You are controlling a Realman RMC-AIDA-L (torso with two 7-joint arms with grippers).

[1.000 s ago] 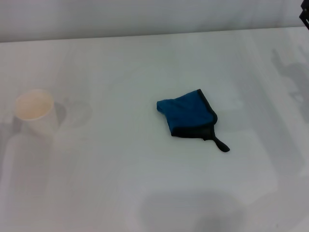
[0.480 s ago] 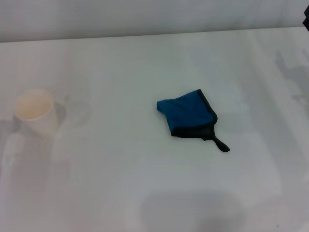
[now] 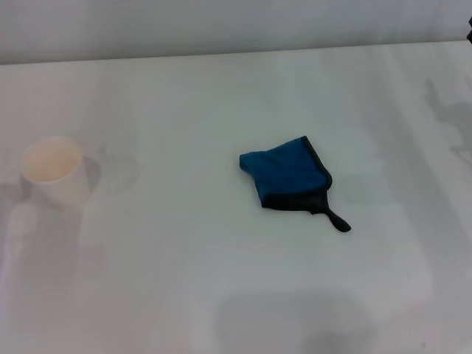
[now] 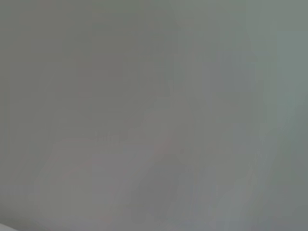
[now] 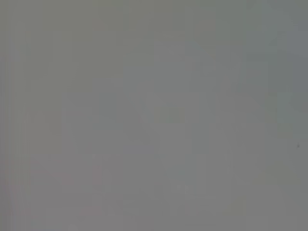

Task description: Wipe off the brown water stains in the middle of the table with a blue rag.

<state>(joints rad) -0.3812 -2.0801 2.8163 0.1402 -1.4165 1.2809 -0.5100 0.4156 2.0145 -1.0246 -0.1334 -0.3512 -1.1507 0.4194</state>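
The blue rag (image 3: pixel 285 178) lies unmoved at the table's (image 3: pixel 184 280) centre, paper cup (image 3: pixel 53 169) at nine o'clock; the right arm's dark tip has nearly left view. No stain shows, and neither end effector is visible, so wiping looks finished.

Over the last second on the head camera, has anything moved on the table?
Only a dark piece of the rig at the far right edge has slid almost out of view. The blue rag and the white cup lie where they were on the table; no stain shows.
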